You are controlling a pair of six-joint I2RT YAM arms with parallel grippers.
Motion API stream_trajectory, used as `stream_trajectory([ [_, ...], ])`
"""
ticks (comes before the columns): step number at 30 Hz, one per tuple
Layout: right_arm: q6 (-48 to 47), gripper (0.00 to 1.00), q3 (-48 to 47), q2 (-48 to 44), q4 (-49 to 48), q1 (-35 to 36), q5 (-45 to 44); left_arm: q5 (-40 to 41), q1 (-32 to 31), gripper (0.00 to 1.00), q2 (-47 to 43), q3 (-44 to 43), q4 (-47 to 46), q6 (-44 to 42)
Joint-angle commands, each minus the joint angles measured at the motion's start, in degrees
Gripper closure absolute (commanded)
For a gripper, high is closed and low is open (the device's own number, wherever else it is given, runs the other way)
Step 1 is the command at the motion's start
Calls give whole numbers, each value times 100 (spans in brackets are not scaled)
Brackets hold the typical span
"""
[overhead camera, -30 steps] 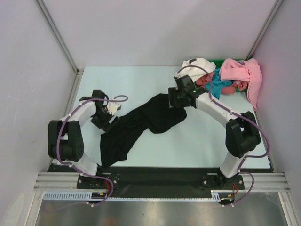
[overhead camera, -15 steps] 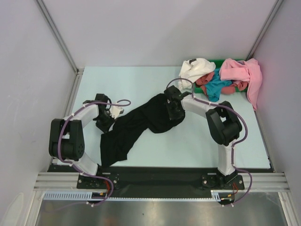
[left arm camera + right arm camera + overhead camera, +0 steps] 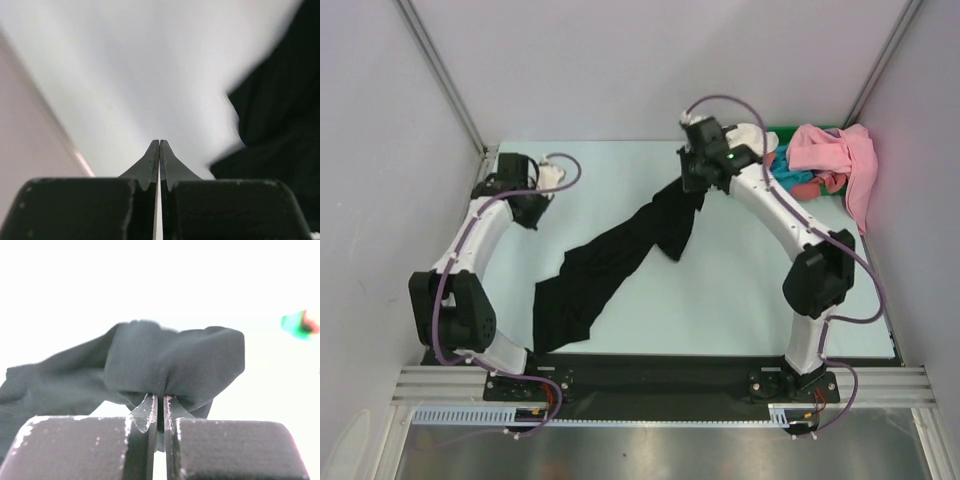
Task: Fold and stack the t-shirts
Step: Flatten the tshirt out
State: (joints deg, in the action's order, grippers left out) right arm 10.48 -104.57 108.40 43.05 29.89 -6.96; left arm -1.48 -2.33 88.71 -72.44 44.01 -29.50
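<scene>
From above, the black t-shirt (image 3: 605, 270) lies stretched in a long diagonal band across the pale table (image 3: 620, 165), its lower end bunched near the left arm's base and its upper end lifted off the surface at the right gripper (image 3: 692, 182), whose fingertips are buried in the dark cloth, so the grip itself is hard to make out here. The left gripper (image 3: 530, 205) sits by the far left edge of the table, well apart from the shirt; its dark fingers blend with the wrist, and this view does not settle how they stand. In the far right corner the other shirts are heaped: the white t-shirt (image 3: 748, 136) is partly covered by the right arm, the teal t-shirt (image 3: 783, 168) and red t-shirt (image 3: 802, 187) show only as scraps, and the pink t-shirt (image 3: 832, 152) drapes over the table's edge, with a green object (image 3: 786, 129) behind them mostly hidden. In the left wrist view, the left gripper (image 3: 159, 145) has its jaws pressed together with nothing between them, above bare table (image 3: 150, 60); the black t-shirt (image 3: 282, 105) is a blurred mass cut off at the right, and a pinkish wall (image 3: 25, 125) fills the left. In the right wrist view, the right gripper (image 3: 159, 399) is pinched tight on a fold of the black t-shirt (image 3: 170, 362), which bulges over the tips and trails off left; the background is washed out, with one blurred green and red patch at the right edge.
</scene>
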Motion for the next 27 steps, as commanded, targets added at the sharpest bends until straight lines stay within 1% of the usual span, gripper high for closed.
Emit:
stream_trajectory([
  [1,-257,100,-975,-627,186,-202,221,130,101,99,-415,-980,11,163],
  [2,-292,100,-1142,-688,195,-220,430,69,92,100,-381,-1356,220,111],
  [3,-318,100,-1492,-723,187,-212,537,-323,83,100,-337,-1560,387,-2],
  [4,-440,100,-1635,-785,143,-107,834,-605,49,100,-276,-1867,624,-30],
  [5,-529,100,-1802,-785,143,-28,993,-861,22,98,-275,-1948,687,-21],
  [6,-608,100,-1934,-855,90,25,1169,-1368,-13,88,-292,-1992,714,-21],
  [7,-669,100,-2170,-908,55,95,1397,-1608,-39,58,-319,-2002,714,-4],
  [8,-653,100,-2233,-978,-15,113,1791,-1845,-109,43,-388,-1976,706,14],
  [10,-337,100,-2095,-1285,-410,105,2014,-2590,-145,21,-415,-1949,688,145],
  [12,-22,100,-1875,-1505,-874,96,2190,-2980,-206,18,-389,-1905,644,303],
  [13,76,100,-1769,-1671,-1016,105,2277,-3277,-250,14,-372,-1870,627,313],
  [14,129,100,-1551,-1743,-1166,114,2522,-3437,-381,13,-363,-1757,600,304],
  [16,217,100,-1391,-1831,-1448,140,2656,-3884,-514,3,-372,-1598,583,199],
  [17,244,100,-1286,-1831,-1474,140,2543,-4322,-714,0,-380,-1406,539,155],
  [19,314,100,-1241,-1822,-1448,79,2341,-4633,-961,0,-389,-1194,477,-56],
  [20,393,100,-1180,-1822,-1466,26,2288,-4616,-1224,0,-372,-967,390,-135],
  [22,516,100,-1048,-1840,-1527,-79,2296,-4494,-1454,0,-276,-720,293,-486],
  [23,612,100,-987,-1892,-1571,-167,2348,-4354,-1603,0,-223,-423,31,-600],
  [24,630,100,-847,-1927,-1658,-194,2366,-4057,-1648,0,-161,-298,-84,-801],
  [27,648,100,-688,-2024,-1686,-273,2410,-3852,-1674,0,155,-191,-296,-1031],
])
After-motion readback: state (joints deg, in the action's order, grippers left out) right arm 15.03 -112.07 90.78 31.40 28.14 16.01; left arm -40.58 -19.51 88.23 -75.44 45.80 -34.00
